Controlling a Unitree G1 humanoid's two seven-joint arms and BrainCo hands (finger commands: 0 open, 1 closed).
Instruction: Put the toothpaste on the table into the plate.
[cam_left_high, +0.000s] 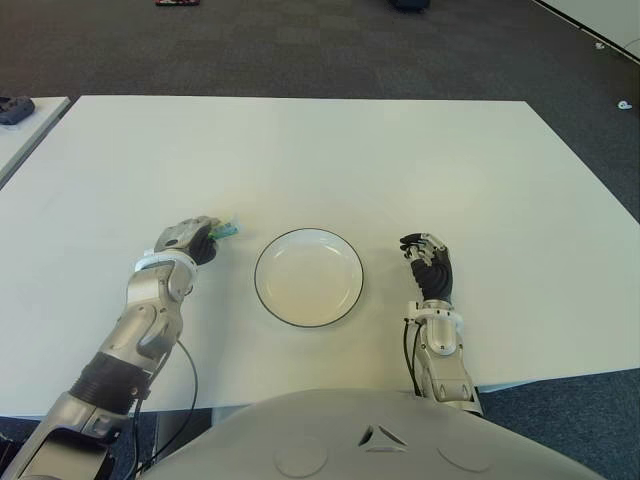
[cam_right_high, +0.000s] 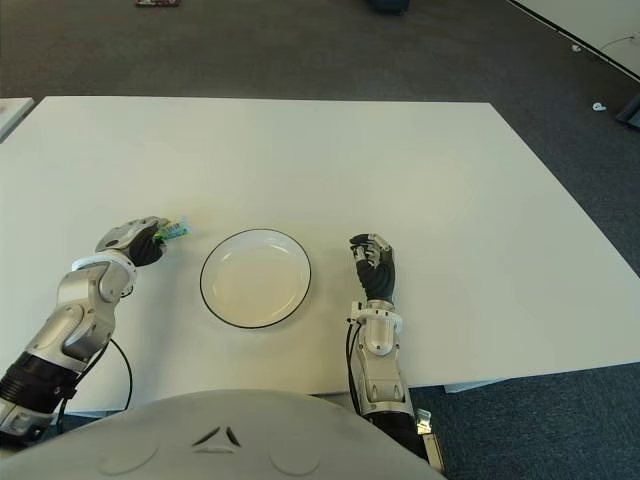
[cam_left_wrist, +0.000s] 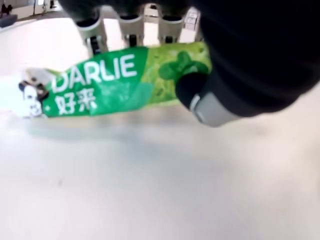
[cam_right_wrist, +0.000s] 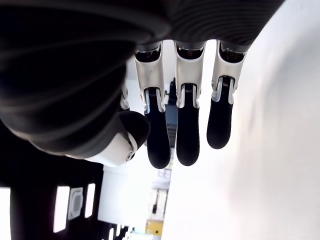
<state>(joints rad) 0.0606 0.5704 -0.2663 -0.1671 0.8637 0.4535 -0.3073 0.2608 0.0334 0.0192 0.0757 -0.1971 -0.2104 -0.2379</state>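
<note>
We've got the left hand at left-centre of frame, fingers wrapped on the toothpaste, low over the counter beside the empty plate. Right hand idle right of plate, fingers loose, holding nothing.

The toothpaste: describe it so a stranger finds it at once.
On the white table, look to the left of the round plate. The toothpaste sits there in the left hand, a green tube printed DARLIE, the only coloured thing on the tabletop.
</note>
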